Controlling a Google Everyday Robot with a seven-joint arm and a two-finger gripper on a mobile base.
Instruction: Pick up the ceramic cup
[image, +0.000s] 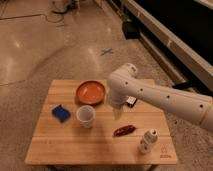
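Ceramic cup (85, 115) upright left of the worktop (65, 145) centre; gripper (117, 112) hanging just beside it toward the right edge, not touching, empty, whether open or closed impossible to tell.

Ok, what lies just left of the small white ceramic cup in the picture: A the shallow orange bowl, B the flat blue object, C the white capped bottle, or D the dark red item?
B: the flat blue object lies just left of the small white ceramic cup; the end effector hangs to the cup's right.
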